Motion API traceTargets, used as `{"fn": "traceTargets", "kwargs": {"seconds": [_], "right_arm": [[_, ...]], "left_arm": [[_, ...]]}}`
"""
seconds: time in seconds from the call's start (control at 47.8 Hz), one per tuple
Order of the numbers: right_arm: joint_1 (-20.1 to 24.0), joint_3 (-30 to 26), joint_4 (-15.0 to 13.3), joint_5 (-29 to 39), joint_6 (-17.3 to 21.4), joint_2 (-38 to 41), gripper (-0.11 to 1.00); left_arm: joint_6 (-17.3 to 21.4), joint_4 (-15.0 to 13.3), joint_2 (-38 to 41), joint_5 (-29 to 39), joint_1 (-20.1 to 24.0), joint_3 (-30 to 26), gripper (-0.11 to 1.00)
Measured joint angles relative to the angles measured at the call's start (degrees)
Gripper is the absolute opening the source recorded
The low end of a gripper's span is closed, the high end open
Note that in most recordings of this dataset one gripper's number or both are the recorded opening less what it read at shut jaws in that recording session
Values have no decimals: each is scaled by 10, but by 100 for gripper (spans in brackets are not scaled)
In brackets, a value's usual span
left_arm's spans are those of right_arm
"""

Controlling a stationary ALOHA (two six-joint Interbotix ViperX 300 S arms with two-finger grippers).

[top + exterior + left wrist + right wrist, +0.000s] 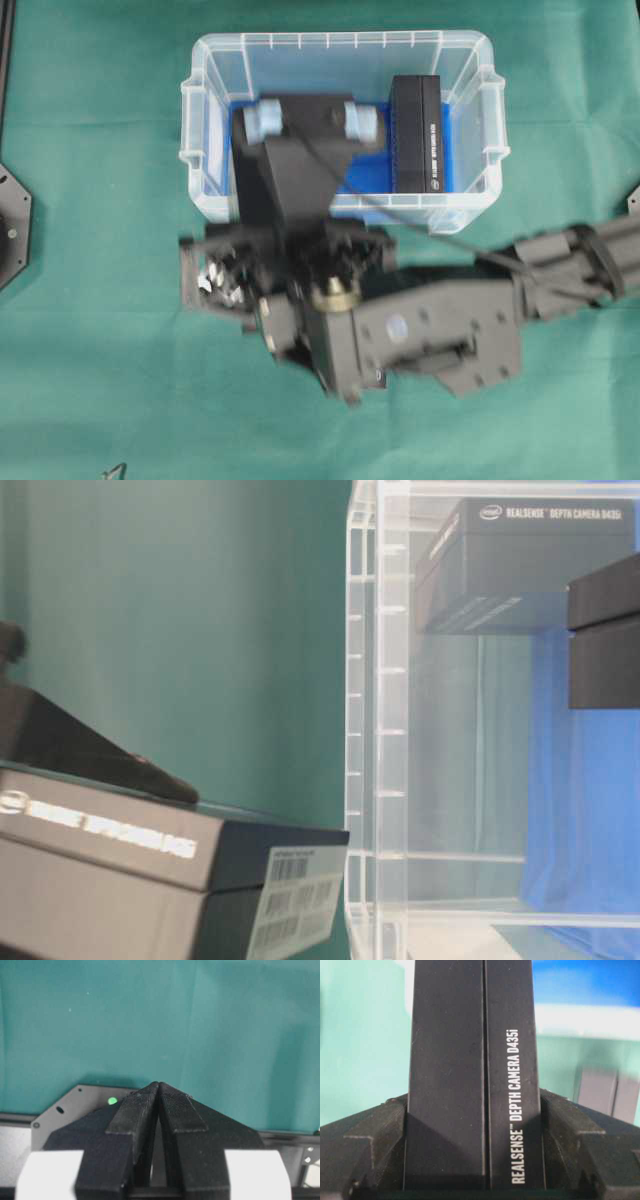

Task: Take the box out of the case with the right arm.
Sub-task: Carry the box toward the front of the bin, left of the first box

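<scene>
right gripper clamps box

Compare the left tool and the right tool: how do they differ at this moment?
The left tool has its jaws pressed together with nothing between them; the right tool has its jaws apart, clamped on a black box. The left tool faces bare green cloth; the right tool is just outside the case. Both are black with tapering fingers.
</scene>
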Motion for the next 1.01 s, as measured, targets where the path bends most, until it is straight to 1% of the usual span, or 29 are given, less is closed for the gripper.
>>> {"fn": "traceTargets", "kwargs": {"seconds": [0.126,0.314,1.005], "right_arm": [[28,-1,-1,0,21,0,68],[56,-2,-5,0,32,0,68],[59,-5,-6,0,32,-1,68]], "left_arm": [[0,-1,-4,1,1,1,0],[0,0,-4,0,0,1,0],[0,-1,-5,0,1,4,0]]}}
